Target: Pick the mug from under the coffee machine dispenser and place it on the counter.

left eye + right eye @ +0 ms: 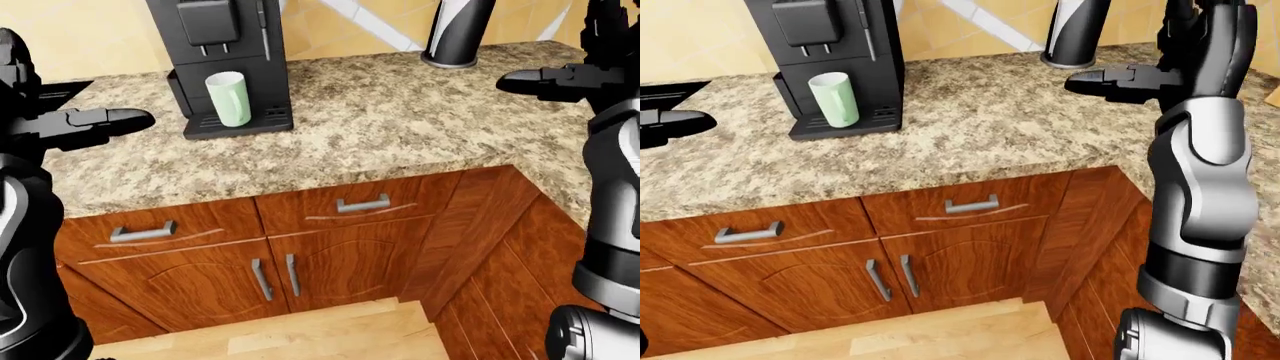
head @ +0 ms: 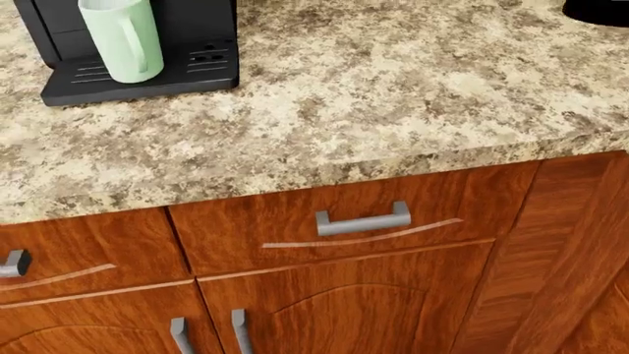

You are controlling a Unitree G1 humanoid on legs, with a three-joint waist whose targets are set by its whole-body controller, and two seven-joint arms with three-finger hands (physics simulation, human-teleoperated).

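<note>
Fingers on both hands are holding nothing. My left hand (image 1: 105, 120) is hovering at the left edge of the left-eye view, digits stretched flat, touching nothing; how wide they are spread I cannot tell from this angle. My right hand (image 1: 1120, 81) is hanging over the far right of the counter (image 2: 393, 96), also extended and empty, and its spread is just as hard to read.

Mug (image 1: 229, 98), pale green, is standing upright on the drip tray (image 2: 138, 80) of the black coffee machine (image 1: 218, 45), directly beneath the dispenser (image 1: 207, 22). In the head view its handle is facing toward me. Both hands are well apart from it, so I am judging the pick as not yet begun.

Risks, as I am reading them: the dispenser is sitting close above the mug rim, so lifting straight up would likely knock the rim into it; I am thinking the mug needs sliding out toward me first. Coming in too fast could tip the mug or shove it against the machine body. A dark cylinder (image 1: 455, 34) is standing at the far right near my right hand, so a wide swing with that arm could clip it. Bare counter to the right of the machine is looking like a suitable spot for setting the mug down.
</note>
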